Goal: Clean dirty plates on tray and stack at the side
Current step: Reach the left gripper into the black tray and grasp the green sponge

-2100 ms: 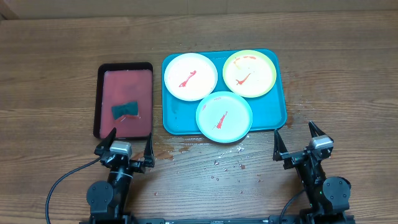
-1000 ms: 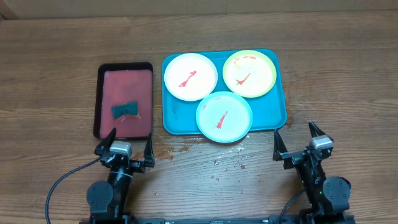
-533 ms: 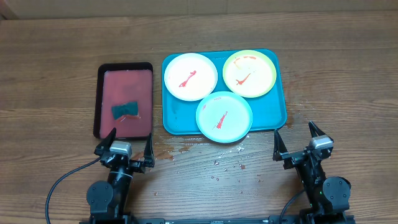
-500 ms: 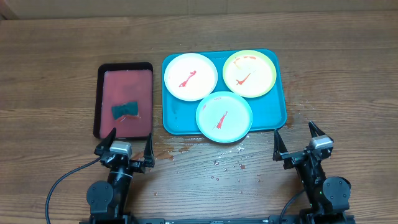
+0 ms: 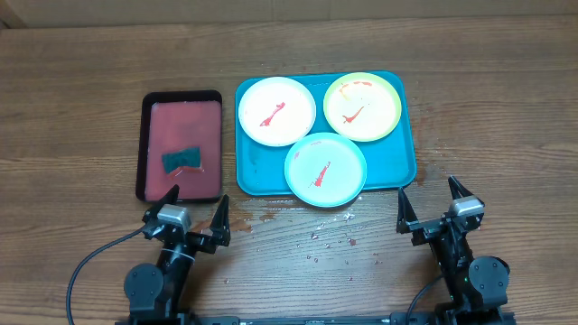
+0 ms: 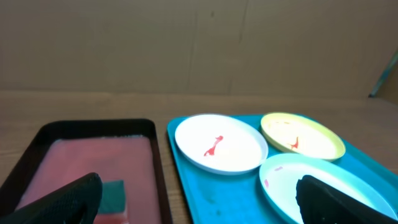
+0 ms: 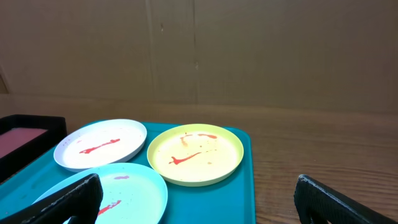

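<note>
The turquoise tray (image 5: pixel 405 153) holds three plates with red smears: white (image 5: pixel 275 111) at the back left, yellow-green (image 5: pixel 363 106) at the back right, pale turquoise (image 5: pixel 325 169) at the front. My left gripper (image 5: pixel 197 200) is open and empty, at the black-rimmed tray's front right corner. My right gripper (image 5: pixel 427 190) is open and empty, off the tray's front right corner. The left wrist view shows the white plate (image 6: pixel 221 143), the yellow-green plate (image 6: pixel 303 135) and the pale turquoise plate (image 6: pixel 311 180). The right wrist view shows the same plates (image 7: pixel 99 144), (image 7: pixel 194 154), (image 7: pixel 118 190) on the tray (image 7: pixel 242 193).
A black-rimmed tray with a reddish inside (image 5: pixel 180 113) lies left of the turquoise tray and holds a dark green sponge (image 5: pixel 181 159). Small wet spots (image 5: pixel 312 236) dot the wood in front of the tray. Bare wood lies right of the tray (image 5: pixel 488 117).
My left gripper has shifted slightly to the right, towards the turquoise tray. The right arm and the plates have not moved.
</note>
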`<state>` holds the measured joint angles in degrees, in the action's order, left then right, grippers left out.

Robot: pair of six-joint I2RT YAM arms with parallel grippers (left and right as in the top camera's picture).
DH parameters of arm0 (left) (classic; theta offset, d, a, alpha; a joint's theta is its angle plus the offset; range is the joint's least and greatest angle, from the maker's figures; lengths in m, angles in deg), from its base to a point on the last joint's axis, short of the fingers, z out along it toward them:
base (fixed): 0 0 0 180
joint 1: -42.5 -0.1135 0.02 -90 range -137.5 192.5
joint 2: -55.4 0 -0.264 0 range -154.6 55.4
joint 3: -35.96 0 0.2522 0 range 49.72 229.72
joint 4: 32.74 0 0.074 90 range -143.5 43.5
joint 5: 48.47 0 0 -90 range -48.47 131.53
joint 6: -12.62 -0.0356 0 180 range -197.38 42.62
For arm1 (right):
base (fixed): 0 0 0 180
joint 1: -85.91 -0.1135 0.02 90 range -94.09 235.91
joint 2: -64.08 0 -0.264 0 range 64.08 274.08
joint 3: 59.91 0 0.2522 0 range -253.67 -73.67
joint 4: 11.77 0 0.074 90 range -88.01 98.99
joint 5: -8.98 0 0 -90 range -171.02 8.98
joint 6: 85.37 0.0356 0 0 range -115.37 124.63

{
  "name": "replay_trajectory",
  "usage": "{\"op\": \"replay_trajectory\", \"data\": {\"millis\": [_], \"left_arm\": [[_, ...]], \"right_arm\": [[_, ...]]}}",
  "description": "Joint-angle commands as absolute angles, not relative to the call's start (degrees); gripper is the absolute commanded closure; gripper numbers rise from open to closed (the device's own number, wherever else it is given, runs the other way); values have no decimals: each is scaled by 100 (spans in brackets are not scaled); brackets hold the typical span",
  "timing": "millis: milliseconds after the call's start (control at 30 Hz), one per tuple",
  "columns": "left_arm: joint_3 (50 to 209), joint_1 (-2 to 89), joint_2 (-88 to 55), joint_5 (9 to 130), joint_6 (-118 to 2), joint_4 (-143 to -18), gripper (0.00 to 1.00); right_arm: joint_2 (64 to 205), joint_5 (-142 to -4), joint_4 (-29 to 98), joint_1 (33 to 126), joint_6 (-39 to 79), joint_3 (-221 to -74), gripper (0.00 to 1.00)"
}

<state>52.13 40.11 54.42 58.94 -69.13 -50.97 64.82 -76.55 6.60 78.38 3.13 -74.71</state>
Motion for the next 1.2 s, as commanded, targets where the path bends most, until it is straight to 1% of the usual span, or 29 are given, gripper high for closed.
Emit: {"op": "replay_trajectory", "data": {"millis": [0,100,200,467,600,700,900,1167], "left_arm": [[6114,3989,5246,5789,-6935,-5388,0],[6999,3989,4680,5413,-7322,-5917,0],[8079,3989,3742,4970,-7641,-6701,0],[11163,3989,772,3615,-7532,-9318,0],[12352,3991,-522,3479,-7414,-10334,0],[12795,3989,-1300,3774,-7416,-10478,0],[12852,3989,-2398,4307,-7394,-10240,0],[12852,3989,-3517,4342,-7396,-10236,0]], "right_arm": [[6425,-7669,636,7865,307,-7414,0],[6425,-7671,638,7865,309,-7414,0],[6425,-7671,638,7865,309,-7414,0],[6425,-7671,636,7865,307,-7414,0],[6425,-7671,638,7865,309,-7414,0],[6425,-7671,638,7865,309,-7414,0],[6425,-7671,636,7865,309,-7414,0],[6425,-7671,636,7865,309,-7414,0]]}}
